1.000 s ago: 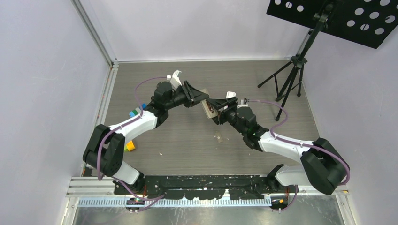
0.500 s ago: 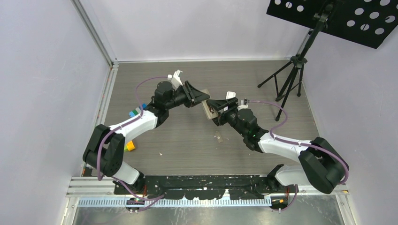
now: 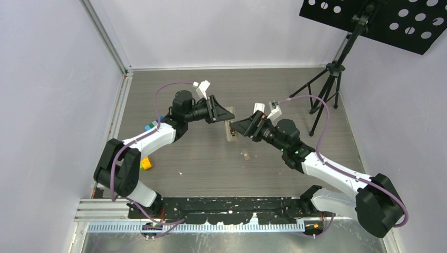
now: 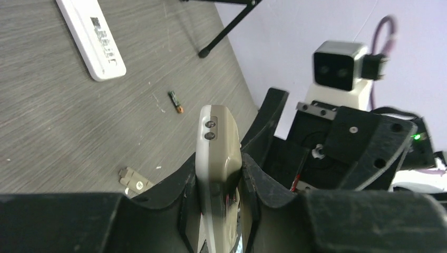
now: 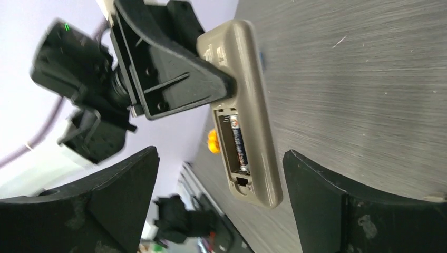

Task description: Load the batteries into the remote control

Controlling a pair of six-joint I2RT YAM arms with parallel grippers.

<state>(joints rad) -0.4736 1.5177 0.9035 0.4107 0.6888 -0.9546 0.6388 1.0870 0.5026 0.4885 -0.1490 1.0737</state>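
My left gripper [image 4: 219,168] is shut on one end of the remote control [image 4: 216,153], a grey-tan slab held clear of the table. From above, the remote [image 3: 231,130] hangs between the two arms, with the left gripper [image 3: 225,115] just above it. The dark recess in its back faces the right wrist camera, and one slim battery [image 5: 240,145] lies in it. My right gripper [image 5: 221,211] is open, its fingers wide on either side of the remote's free end [image 5: 258,179] and touching nothing. One loose battery [image 4: 175,103] lies on the table.
A white flat bar with a printed label [image 4: 89,37] lies on the table past the loose battery. A small tan tab [image 3: 245,155] lies below the remote. A tripod [image 3: 327,89] carries a perforated black board [image 3: 379,21] at the back right. Coloured blocks [image 3: 146,164] sit by the left arm.
The right gripper has opened wide around the remote's free end. The left gripper keeps its hold, and the remote has swung more upright.
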